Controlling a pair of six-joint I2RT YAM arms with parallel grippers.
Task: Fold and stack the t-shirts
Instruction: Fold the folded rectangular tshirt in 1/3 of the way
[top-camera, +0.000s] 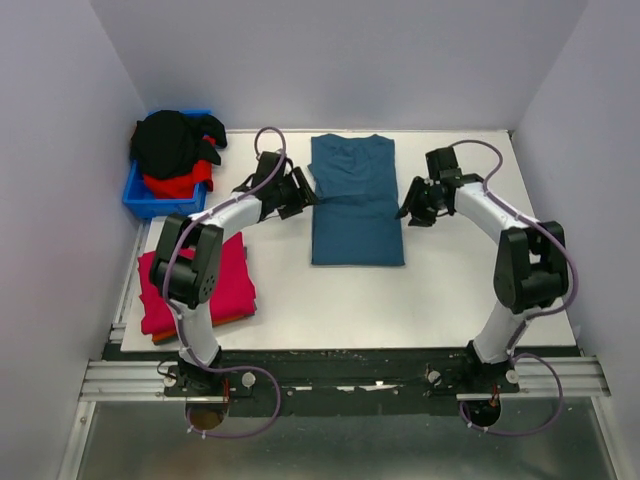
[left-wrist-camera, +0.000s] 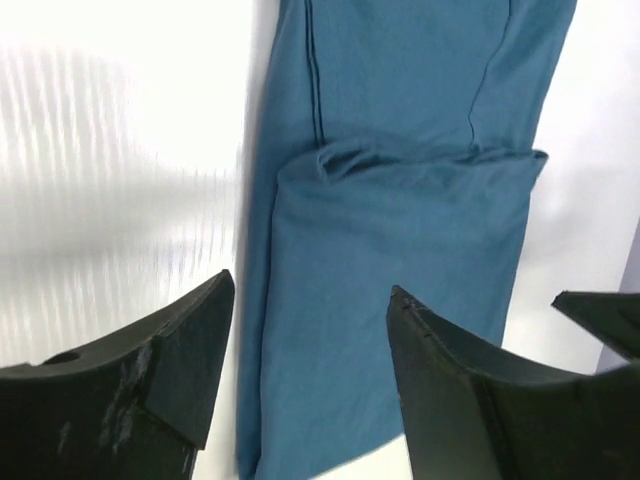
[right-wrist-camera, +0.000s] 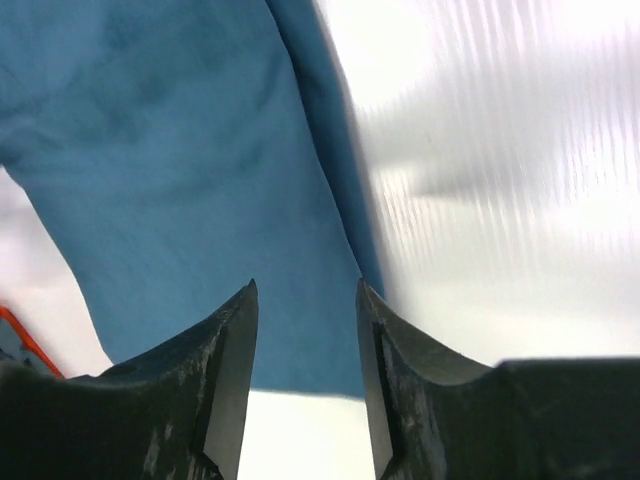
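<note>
Flanking teal t-shirt (top-camera: 356, 210) | left pincer (left-wrist-camera: 311, 284), right pincer (right-wrist-camera: 306, 285) released, empty | blue bin (top-camera: 135, 200), crimson stack (top-camera: 225, 285) leftward

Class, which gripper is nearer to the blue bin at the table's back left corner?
Left. The left gripper sits between the blue bin and the teal shirt, at its left edge; the right gripper is across the shirt, at its right edge.

Teal t-shirt (top-camera: 357, 200) lies flat, folded lengthwise, centre; crimson t-shirt (top-camera: 233, 286) folded, near-left.
</note>
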